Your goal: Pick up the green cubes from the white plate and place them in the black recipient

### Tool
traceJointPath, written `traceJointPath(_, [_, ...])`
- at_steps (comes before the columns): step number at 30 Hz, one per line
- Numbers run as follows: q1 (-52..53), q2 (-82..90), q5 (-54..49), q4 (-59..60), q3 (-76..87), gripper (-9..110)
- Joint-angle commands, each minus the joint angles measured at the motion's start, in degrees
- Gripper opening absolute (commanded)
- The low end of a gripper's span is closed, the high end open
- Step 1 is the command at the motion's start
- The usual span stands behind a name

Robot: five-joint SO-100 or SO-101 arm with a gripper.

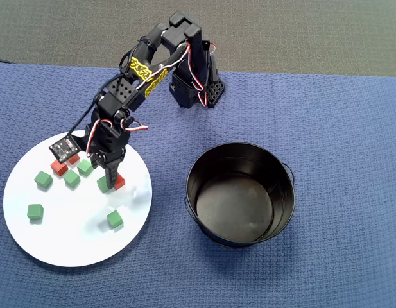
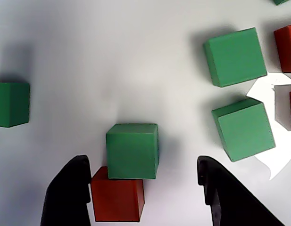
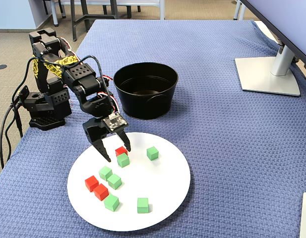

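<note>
My gripper (image 1: 111,176) hangs open low over the white plate (image 1: 69,237). In the wrist view its black fingers (image 2: 70,193) straddle a red cube (image 2: 117,200), whose side is at the left finger. A green cube (image 2: 132,150) lies just beyond that red cube, touching it. Neither is gripped. In the fixed view the gripper (image 3: 118,154) stands over this pair (image 3: 123,159). Several more green cubes (image 1: 72,179) lie scattered on the plate, one (image 1: 115,219) toward its right edge. The black recipient (image 1: 236,205) stands empty to the right of the plate.
Two more red cubes (image 3: 91,183) sit together among the green ones. The arm's base (image 3: 43,109) stands left of the bucket on the blue cloth. A monitor foot (image 3: 267,74) is at the far right.
</note>
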Motion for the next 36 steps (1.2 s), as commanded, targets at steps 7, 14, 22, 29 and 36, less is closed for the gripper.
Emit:
traceJointPath(7, [-3.3, -1.5, 1.5, -1.0, -4.5, 21])
traceJointPath(14, [-3.6, -4.5, 1.2, -1.2, -6.3, 20])
traceJointPath(22, [-3.7, -7.1, 1.7, -1.3, -8.4, 16])
traceJointPath(29, [-3.6, -8.3, 2.3, -1.3, -9.3, 8])
traceJointPath(36, [-3.9, -7.8, 4.0, -2.4, -9.3, 0])
